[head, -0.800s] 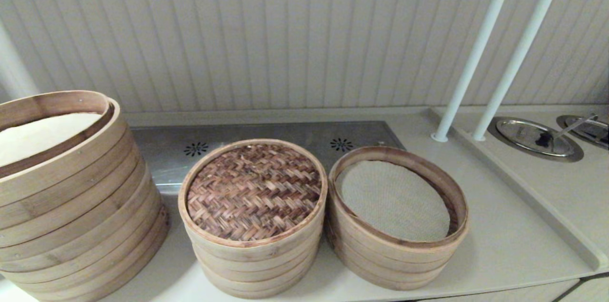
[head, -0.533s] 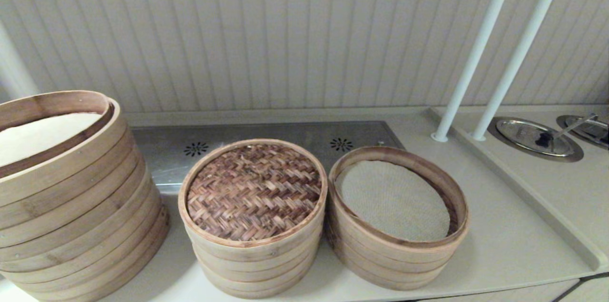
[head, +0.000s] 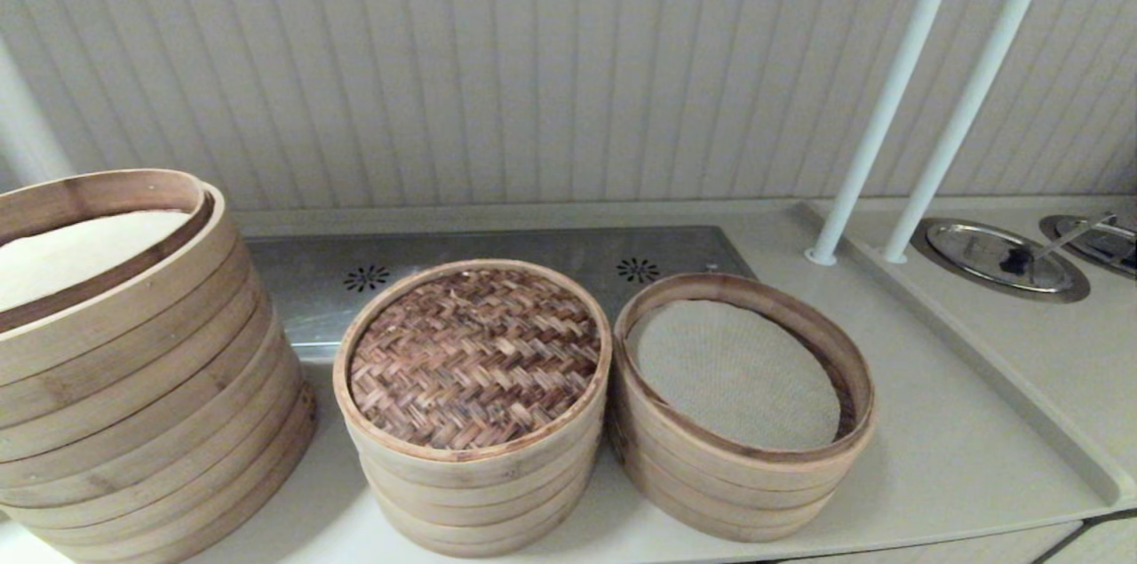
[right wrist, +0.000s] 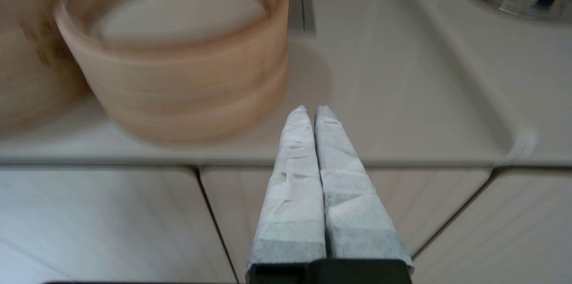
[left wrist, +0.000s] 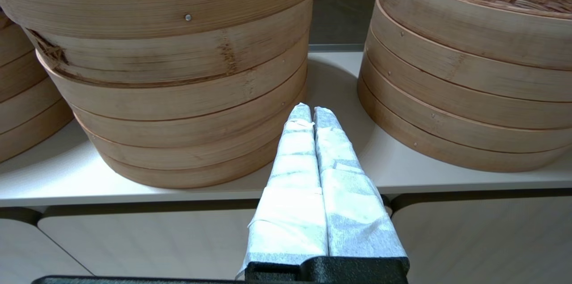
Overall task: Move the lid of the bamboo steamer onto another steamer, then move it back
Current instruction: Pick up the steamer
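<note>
the bamboo steamer lid [head: 473, 356] sits flat on top of a medium steamer [head: 475, 493] near the front edge of the counter [head: 942, 457], about midway along it. just beside it, toward the counter's right end, another steamer [head: 742, 480] stands uncovered with its grey mesh liner [head: 735, 373] lying flat inside; the two steamers look to be touching or nearly so. a much larger steamer [head: 133, 386] with a white inside stands at the counter's left end. two white poles [head: 897, 93] rise near the back right, next to round metal lids [head: 999, 258] set into the counter.

the left gripper [left wrist: 312, 112] hangs off the front edge, level with the gap between the large steamer and the lidded one, its wrapped fingers pressed together and empty. the right gripper [right wrist: 311, 112] hovers off the front edge to the right of the uncovered steamer, fingers likewise closed on nothing
</note>
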